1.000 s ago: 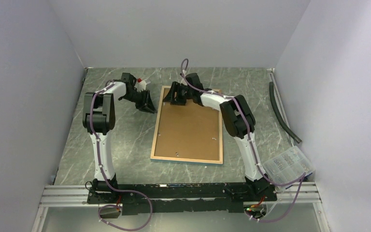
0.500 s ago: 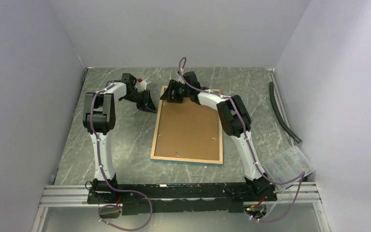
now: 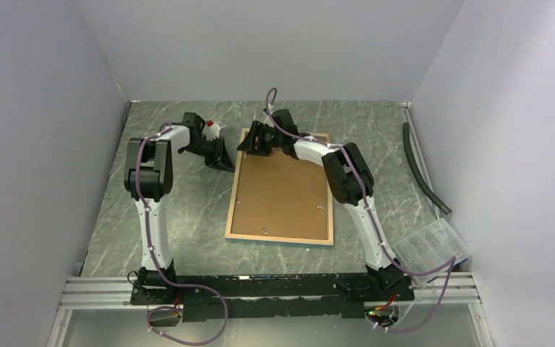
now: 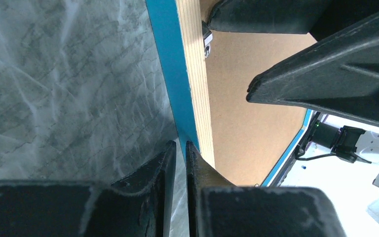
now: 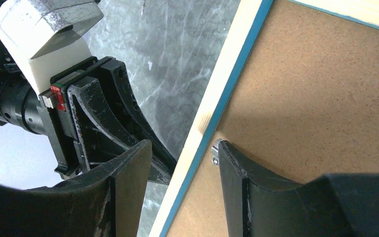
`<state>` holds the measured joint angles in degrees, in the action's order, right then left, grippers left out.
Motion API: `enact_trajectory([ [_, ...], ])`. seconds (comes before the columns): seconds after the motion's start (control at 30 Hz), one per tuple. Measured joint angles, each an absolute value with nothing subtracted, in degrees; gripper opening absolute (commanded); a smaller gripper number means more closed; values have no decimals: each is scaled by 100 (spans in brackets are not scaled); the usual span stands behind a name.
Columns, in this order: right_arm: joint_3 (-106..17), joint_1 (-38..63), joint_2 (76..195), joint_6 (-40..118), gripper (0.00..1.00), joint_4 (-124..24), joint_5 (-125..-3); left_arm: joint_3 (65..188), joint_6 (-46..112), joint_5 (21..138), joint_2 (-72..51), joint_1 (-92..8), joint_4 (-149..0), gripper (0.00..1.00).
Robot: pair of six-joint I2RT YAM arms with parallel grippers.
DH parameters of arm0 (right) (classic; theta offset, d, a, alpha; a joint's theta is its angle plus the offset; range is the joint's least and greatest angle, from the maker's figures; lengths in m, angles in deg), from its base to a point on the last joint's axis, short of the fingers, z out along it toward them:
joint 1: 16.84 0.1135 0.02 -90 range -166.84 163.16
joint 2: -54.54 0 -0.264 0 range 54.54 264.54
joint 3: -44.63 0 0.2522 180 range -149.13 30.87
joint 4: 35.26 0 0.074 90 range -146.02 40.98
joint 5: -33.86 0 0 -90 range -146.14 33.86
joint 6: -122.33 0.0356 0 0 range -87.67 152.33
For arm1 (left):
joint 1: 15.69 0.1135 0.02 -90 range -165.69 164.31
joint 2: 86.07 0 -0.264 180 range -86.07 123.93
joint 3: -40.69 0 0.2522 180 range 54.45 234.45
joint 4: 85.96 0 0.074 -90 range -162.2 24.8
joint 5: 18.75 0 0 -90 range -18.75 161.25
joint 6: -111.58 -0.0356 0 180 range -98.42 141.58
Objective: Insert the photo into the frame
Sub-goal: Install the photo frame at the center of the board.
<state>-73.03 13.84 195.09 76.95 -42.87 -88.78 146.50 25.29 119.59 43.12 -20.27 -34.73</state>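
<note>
Face-down frame (image 5: 225,69), right end effector (image 5: 183,148) astride (open)

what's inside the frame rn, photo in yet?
A brown backing board fills the frame, which lies back-up on the table, with metal tabs at the board's edge. Anything beneath the board, photo included, is covered.

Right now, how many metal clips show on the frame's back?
4: one clip beside the right gripper, one lower on the frame's left edge, one on its right edge, one on its near edge. The right arm may hide more.
</note>
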Motion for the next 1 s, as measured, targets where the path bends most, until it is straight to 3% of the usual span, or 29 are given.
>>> enact_trajectory([
  [1.0, -7418, 1441, 19737, 7865, 51, -4167, -9923, 14639, 2465, 11882, 4312, -1998, -3418, 15],
])
